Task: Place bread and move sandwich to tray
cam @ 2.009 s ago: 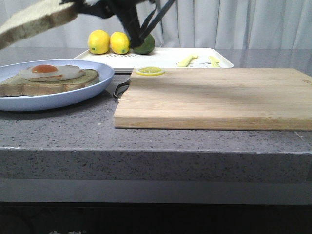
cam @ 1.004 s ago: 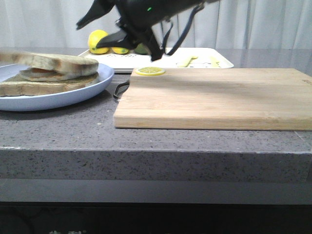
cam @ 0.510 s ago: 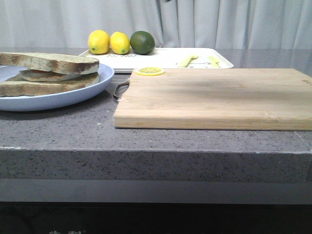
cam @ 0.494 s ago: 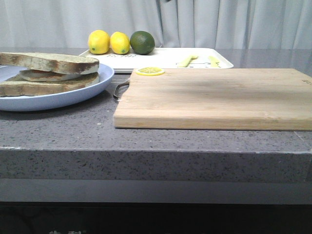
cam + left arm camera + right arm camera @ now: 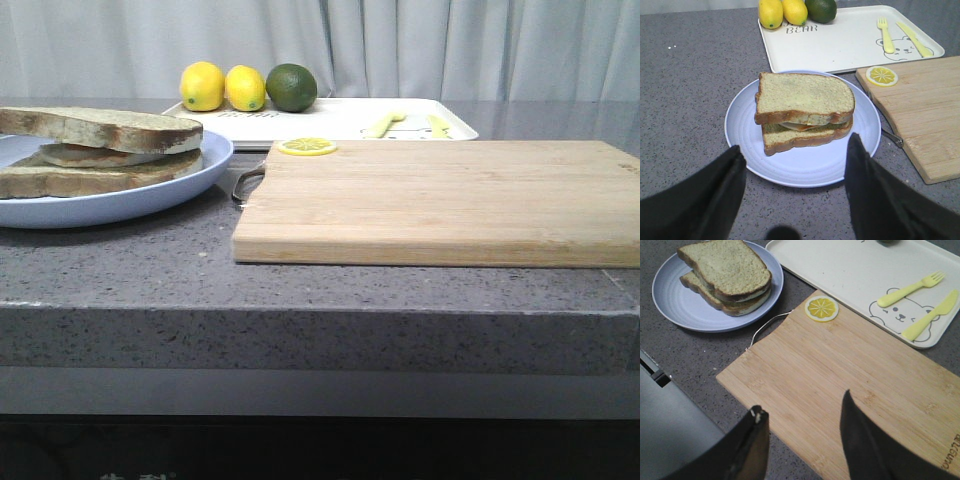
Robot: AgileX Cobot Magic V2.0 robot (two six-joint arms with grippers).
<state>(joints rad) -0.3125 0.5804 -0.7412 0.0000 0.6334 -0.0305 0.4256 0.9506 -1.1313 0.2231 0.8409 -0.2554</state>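
Left gripper [image 5: 792, 192] hangs wide open and empty above the sandwich [image 5: 804, 111] — bread [image 5: 802, 96] capping the egg — on the blue plate [image 5: 745, 145], apparently lined up for the lift. Beyond lies the white tray [image 5: 840, 42]; the right gripper [image 5: 802, 445], also spread and empty, hovers over the cutting board [image 5: 840, 385].

A brown-crusted egg sandwich [image 5: 727, 275] sits on a round light-blue plate [image 5: 675, 302]. A yellow lemon slice [image 5: 821, 308] lies at the pale wooden cutting board [image 5: 850, 390]'s corner, beside the white rectangular tray [image 5: 840, 270].
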